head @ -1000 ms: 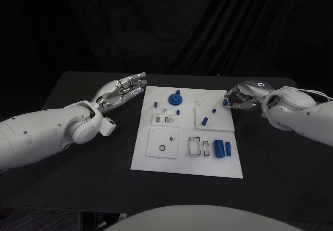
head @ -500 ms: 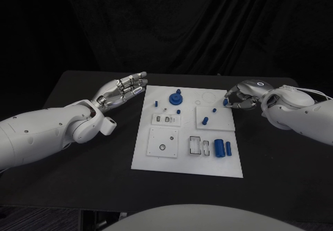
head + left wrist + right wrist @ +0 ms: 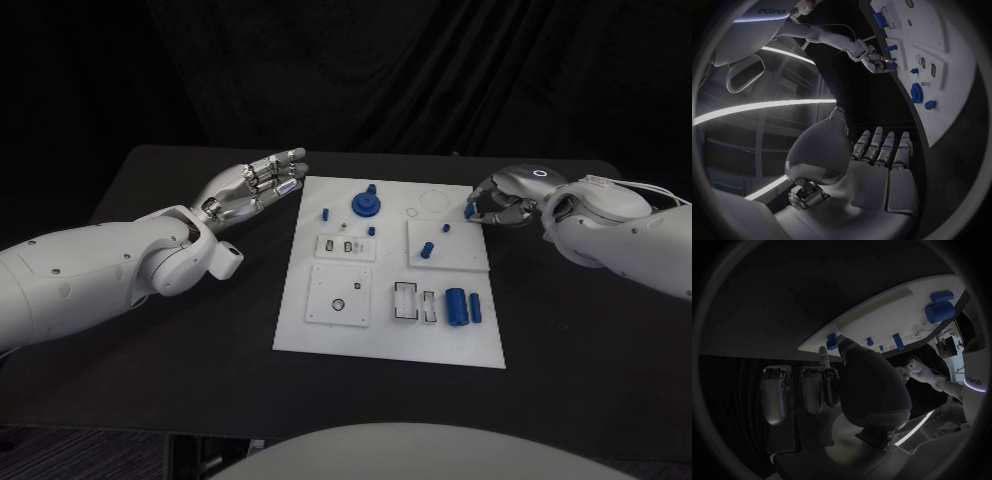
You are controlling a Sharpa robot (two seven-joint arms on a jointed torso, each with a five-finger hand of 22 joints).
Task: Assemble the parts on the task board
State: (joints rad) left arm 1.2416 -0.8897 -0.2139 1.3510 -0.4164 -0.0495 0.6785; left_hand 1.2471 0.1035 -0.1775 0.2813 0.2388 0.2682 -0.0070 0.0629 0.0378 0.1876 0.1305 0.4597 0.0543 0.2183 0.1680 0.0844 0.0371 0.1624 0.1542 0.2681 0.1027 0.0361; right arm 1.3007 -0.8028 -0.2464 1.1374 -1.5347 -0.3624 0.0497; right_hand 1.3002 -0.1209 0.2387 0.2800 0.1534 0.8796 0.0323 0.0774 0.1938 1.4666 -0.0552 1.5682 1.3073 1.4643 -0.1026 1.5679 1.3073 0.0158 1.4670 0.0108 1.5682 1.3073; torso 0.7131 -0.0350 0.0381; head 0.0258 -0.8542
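Black table [image 3: 173,330] (dark curtain behind): left hand [image 3: 253,188] spread, empty; right hand [image 3: 498,205] pinches blue part [image 3: 470,211].

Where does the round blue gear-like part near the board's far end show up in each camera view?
Head view: blue gear part stands on the task board, near its far edge, left of centre.
Left wrist view: blue gear part stands on the board, beyond the left hand.
Right wrist view: cannot tell it apart.
Shared landmark: the white task board.

Blue part [image 3: 470,210] mostly hidden behind right robot hand [image 3: 500,205] (grip unclear).
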